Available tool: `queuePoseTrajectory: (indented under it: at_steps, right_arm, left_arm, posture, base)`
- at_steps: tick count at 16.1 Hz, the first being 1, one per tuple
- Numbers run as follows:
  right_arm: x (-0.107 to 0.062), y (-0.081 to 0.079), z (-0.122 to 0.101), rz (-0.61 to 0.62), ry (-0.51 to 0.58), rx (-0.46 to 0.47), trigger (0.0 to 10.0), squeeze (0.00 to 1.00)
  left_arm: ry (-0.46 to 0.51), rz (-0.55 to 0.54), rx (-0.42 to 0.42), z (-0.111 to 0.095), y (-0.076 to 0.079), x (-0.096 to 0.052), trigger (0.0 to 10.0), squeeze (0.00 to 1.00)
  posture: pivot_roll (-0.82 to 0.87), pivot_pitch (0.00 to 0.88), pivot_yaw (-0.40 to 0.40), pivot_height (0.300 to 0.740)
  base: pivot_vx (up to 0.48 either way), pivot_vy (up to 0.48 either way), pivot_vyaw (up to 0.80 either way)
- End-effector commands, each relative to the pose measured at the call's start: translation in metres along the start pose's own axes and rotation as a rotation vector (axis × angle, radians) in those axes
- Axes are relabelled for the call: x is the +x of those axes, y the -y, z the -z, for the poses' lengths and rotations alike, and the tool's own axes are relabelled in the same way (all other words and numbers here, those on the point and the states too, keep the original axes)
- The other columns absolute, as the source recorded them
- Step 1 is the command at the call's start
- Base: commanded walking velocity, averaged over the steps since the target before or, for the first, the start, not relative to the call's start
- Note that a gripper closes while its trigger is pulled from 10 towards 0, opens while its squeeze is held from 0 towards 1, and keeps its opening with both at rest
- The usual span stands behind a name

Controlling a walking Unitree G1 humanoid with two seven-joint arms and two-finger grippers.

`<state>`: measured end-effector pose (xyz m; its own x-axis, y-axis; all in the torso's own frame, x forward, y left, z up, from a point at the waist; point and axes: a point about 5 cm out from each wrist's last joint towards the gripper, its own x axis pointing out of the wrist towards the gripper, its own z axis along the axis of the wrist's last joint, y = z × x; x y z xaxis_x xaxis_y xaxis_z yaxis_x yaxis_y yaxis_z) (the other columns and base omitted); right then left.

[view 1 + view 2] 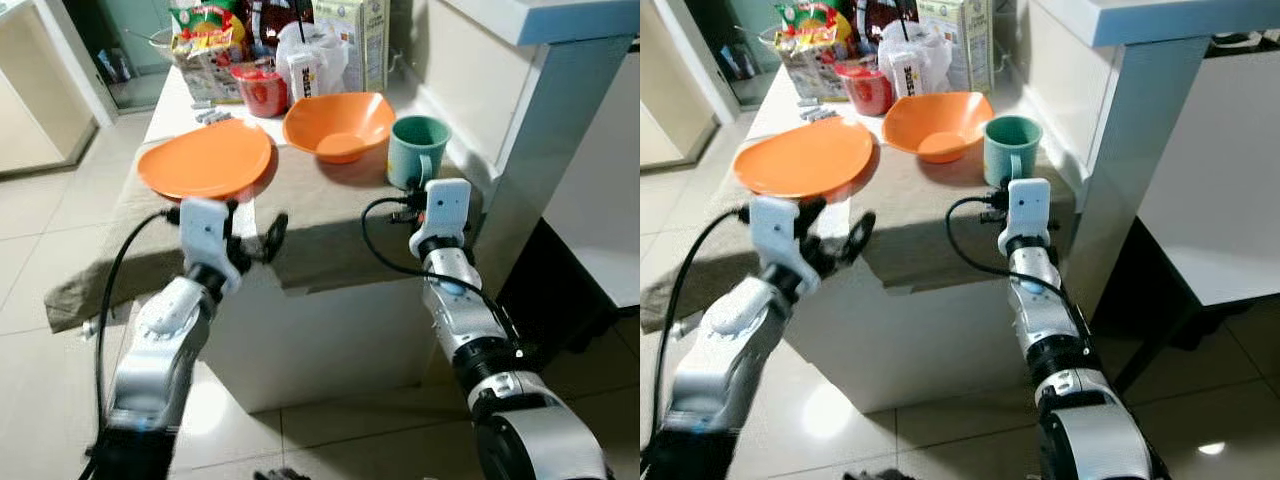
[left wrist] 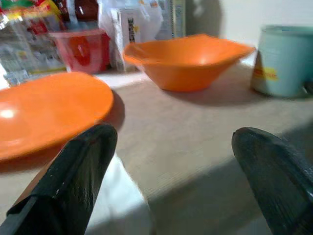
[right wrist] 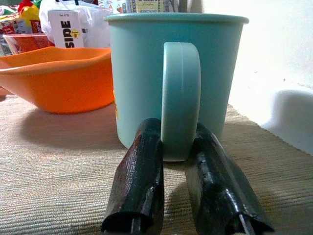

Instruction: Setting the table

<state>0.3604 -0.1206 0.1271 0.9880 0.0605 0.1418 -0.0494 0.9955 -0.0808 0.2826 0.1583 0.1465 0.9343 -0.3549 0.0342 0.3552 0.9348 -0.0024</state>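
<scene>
On the cloth-covered table [image 1: 330, 215], the right gripper [image 3: 180, 147] pinches the green mug [image 3: 161, 73] handle, ready to lift, while the left gripper [image 1: 255, 240] waits wide open.

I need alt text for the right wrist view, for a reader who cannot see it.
The right gripper has its two black fingers closed on the handle of a teal mug standing upright on a beige tablecloth. An orange bowl sits beside the mug, with packaged groceries behind.
</scene>
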Motion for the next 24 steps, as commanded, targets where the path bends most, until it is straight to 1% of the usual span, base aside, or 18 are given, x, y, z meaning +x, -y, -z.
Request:
queuePoseTrajectory:
  at_steps: [1,3,4,5,6,7,8,9,10,11,13,15,16,17,19,22,23,24]
  right_arm:
    - [0.003,-0.008,-0.007,-0.032,0.029,-0.008,0.0,0.00]
    - [0.003,-0.009,-0.007,-0.035,0.030,-0.008,0.0,0.00]
    - [0.003,-0.009,-0.006,-0.035,0.030,-0.008,0.0,0.00]
    - [0.003,-0.008,-0.007,-0.036,0.034,-0.010,0.0,0.00]
    - [0.003,-0.008,-0.007,-0.036,0.035,-0.010,0.0,0.00]
    - [0.004,-0.006,-0.009,-0.034,0.044,-0.017,0.0,0.00]
    - [0.004,-0.004,-0.010,-0.030,0.054,-0.022,0.0,0.00]
    - [0.004,0.000,-0.017,-0.017,0.089,-0.033,0.0,0.00]
    - [-0.001,0.007,-0.030,-0.005,0.154,-0.056,0.0,0.00]
    - [-0.006,0.010,-0.033,0.004,0.174,-0.066,0.0,0.00]
    - [-0.022,0.018,-0.031,0.023,0.170,-0.089,0.0,0.00]
    - [-0.045,0.030,-0.024,0.044,0.151,-0.138,0.0,0.00]
    - [-0.056,0.035,-0.022,0.044,0.143,-0.154,0.0,0.00]
    - [-0.071,0.039,-0.020,0.029,0.133,-0.177,0.0,0.00]
    - [-0.119,0.049,-0.009,-0.055,0.084,-0.224,0.0,0.00]
    - [-0.168,0.059,0.005,-0.147,-0.029,-0.241,0.0,0.00]
    - [-0.177,0.062,0.007,-0.147,-0.062,-0.253,0.0,0.00]
    - [-0.178,0.063,0.005,-0.159,-0.064,-0.265,0.0,0.00]
  left_arm:
    - [-0.010,0.010,0.009,-0.003,-0.004,-0.008,10.0,0.00]
    - [-0.062,0.031,-0.013,0.004,-0.005,-0.036,10.0,0.00]
    - [-0.070,0.035,-0.015,0.005,-0.004,-0.040,10.0,0.00]
    - [-0.070,0.044,-0.057,0.004,0.002,-0.061,10.0,0.00]
    - [-0.071,0.048,-0.065,0.003,0.004,-0.064,10.0,0.00]
    - [-0.071,0.054,-0.054,0.001,0.009,-0.072,10.0,0.00]
    - [-0.072,0.060,-0.062,0.000,0.013,-0.075,10.0,0.00]
    - [-0.073,0.060,-0.069,-0.001,0.015,-0.074,10.0,0.00]
    - [-0.069,0.059,-0.078,-0.001,0.017,-0.069,10.0,0.00]
    - [-0.063,0.058,-0.081,0.000,0.018,-0.067,10.0,0.00]
    - [-0.062,0.069,-0.094,0.001,0.021,-0.061,10.0,0.00]
    - [-0.064,0.085,-0.101,0.004,0.024,-0.055,10.0,0.00]
    - [-0.063,0.088,-0.102,0.004,0.025,-0.053,10.0,0.00]
    - [-0.065,0.081,-0.101,0.005,0.024,-0.053,10.0,0.00]
    - [-0.077,0.015,-0.096,0.011,0.017,-0.060,10.0,0.00]
    - [-0.065,-0.088,-0.066,0.015,0.008,-0.063,10.0,0.00]
    - [-0.057,-0.090,-0.060,0.015,0.008,-0.062,10.0,0.00]
    - [-0.054,-0.098,-0.075,0.016,0.008,-0.062,10.0,0.00]
  posture:
    - [-0.01,0.000,0.144,0.731]
    - [0.00,0.000,0.149,0.731]
    - [0.00,0.000,0.149,0.731]
    - [0.01,0.000,0.149,0.731]
    - [0.01,0.000,0.149,0.731]
    - [0.02,0.000,0.145,0.731]
    - [0.02,0.000,0.138,0.731]
    - [0.02,0.000,0.131,0.731]
    - [0.00,0.000,0.118,0.731]
    - [0.00,0.000,0.118,0.731]
    - [-0.05,0.000,0.105,0.731]
    - [-0.09,0.000,0.096,0.731]
    - [-0.10,0.000,0.093,0.731]
    - [-0.11,0.000,0.084,0.731]
    - [-0.12,0.000,0.078,0.731]
    - [-0.12,0.000,0.054,0.731]
    - [-0.12,0.000,0.053,0.731]
    - [-0.12,0.000,0.053,0.731]
  base:
    - [0.000,0.000,0.00]
    - [0.000,0.000,0.00]
    - [0.000,0.000,0.00]
    - [0.000,0.000,0.00]
    - [0.000,0.000,0.00]
    - [0.000,0.000,0.00]
    - [0.000,0.000,0.00]
    - [0.000,0.000,0.00]
    - [0.000,0.000,0.00]
    - [0.000,0.000,0.00]
    - [0.000,0.000,0.00]
    - [0.000,0.000,0.00]
    - [0.000,0.000,0.00]
    - [0.000,0.000,0.00]
    - [0.000,0.000,0.00]
    - [0.000,0.000,0.00]
    - [0.000,0.000,0.00]
    - [0.000,0.000,0.00]
